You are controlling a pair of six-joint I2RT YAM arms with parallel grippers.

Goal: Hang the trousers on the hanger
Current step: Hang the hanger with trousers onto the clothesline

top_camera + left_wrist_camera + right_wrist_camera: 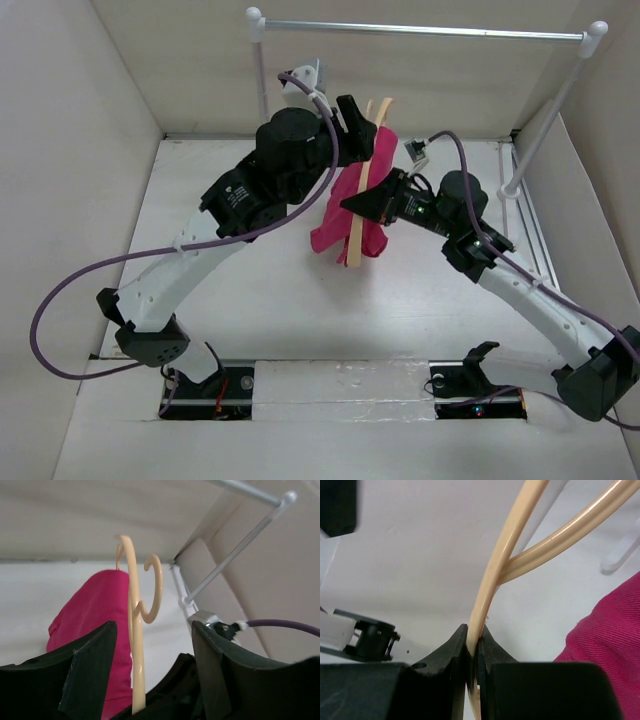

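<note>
- Right claw (473, 639) was clamped shut on a thin arm of the hanger (495, 575), wood pinched right between its tips. Pretty sure that grip was what kept the whole thing up off the table (250, 310).
- Left claw (152, 630) was wide open. The hanger's stem ran up between its two fingers (85, 675), and neither one touched it as far as I could see. My guess is it sat there to steady or re-grab, not to carry anything.
- Trousers (340, 225) were a bunched pink wad on the hanger, mid-table toward the far side, between the two claws.
- From above, the pale wood crossed in front of the cloth, with most of the bundle hanging to the left of it. I honestly couldn't tell if the cloth went over a bar or was just pressed against it.
- Hook (156, 587) sat at the hanger's far end, on the side of the clothes rail (420, 30) but well apart from it.
- I'd call it close to done but not tidy. Next move probably needed the cloth spread evenly first. Soft fabric lumped on one side could slide off once the hanger tilted.
</note>
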